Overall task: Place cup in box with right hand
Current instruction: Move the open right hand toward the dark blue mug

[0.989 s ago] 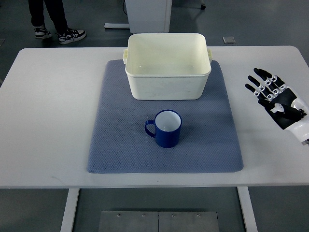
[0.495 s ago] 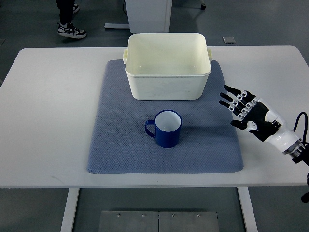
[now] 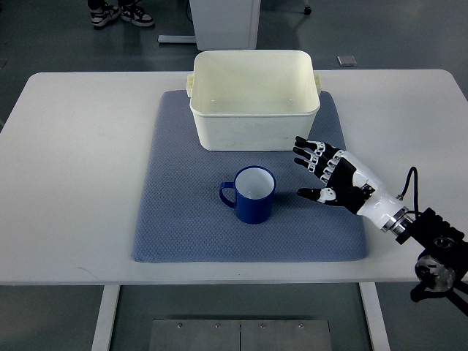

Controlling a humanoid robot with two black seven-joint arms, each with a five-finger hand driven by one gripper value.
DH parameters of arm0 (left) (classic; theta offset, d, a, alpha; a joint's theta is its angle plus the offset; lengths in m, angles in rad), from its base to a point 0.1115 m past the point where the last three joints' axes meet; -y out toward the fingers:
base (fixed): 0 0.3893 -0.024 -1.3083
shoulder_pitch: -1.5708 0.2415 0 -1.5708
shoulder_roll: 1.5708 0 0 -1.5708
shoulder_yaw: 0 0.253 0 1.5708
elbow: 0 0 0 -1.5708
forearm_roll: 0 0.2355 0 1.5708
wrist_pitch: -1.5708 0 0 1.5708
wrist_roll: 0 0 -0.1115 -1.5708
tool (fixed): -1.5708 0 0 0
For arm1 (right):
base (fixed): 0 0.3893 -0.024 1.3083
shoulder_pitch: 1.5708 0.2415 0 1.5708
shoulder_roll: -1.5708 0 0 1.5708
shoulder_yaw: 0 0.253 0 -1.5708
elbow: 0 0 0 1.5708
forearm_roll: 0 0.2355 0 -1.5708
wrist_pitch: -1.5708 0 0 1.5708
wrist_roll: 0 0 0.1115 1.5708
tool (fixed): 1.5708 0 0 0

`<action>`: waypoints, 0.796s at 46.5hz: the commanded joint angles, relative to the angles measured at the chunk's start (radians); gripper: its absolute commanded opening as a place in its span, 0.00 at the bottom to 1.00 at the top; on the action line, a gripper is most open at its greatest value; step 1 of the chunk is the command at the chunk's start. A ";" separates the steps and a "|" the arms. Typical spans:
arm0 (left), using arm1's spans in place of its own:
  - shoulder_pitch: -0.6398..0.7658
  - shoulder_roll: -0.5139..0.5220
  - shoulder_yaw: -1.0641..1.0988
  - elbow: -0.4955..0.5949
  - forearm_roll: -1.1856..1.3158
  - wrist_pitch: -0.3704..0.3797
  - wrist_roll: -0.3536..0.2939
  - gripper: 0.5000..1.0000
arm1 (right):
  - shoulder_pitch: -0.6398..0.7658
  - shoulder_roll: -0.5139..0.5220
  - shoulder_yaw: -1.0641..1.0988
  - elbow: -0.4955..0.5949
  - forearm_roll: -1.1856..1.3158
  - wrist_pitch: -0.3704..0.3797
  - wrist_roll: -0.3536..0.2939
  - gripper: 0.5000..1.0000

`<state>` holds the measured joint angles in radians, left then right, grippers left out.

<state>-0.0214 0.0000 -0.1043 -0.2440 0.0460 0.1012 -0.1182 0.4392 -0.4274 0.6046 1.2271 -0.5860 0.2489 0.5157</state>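
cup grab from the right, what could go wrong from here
1. The right hand comes in open from the side away from the handle; a glancing touch could push the blue cup along the mat or tip it.
2. The box stands just behind the cup; a low lift could clip its front wall.

The table is plain white. On it lies a slate-blue mat with a fine dotted weave all over. The box at the upper middle of the frame is cream, a shade paler and yellower inside. The cup is deep blue outside with a white interior. The right hand at the lower right is black with white joints along the fingers, turning to a white wrist and a black arm. The floor is dark grey. At the top left edge, a person's shoes are black and white.
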 commanded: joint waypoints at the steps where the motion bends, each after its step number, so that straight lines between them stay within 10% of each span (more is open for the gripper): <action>1: 0.000 0.000 0.000 0.000 0.000 0.000 0.000 1.00 | 0.003 0.016 -0.015 0.000 0.000 -0.014 0.001 1.00; 37: 0.000 0.000 0.000 -0.001 0.000 0.000 0.000 1.00 | 0.076 0.141 -0.150 -0.004 -0.005 -0.220 0.001 1.00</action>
<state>-0.0217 0.0000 -0.1044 -0.2445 0.0460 0.1012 -0.1182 0.5139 -0.2990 0.4645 1.2250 -0.5876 0.0453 0.5172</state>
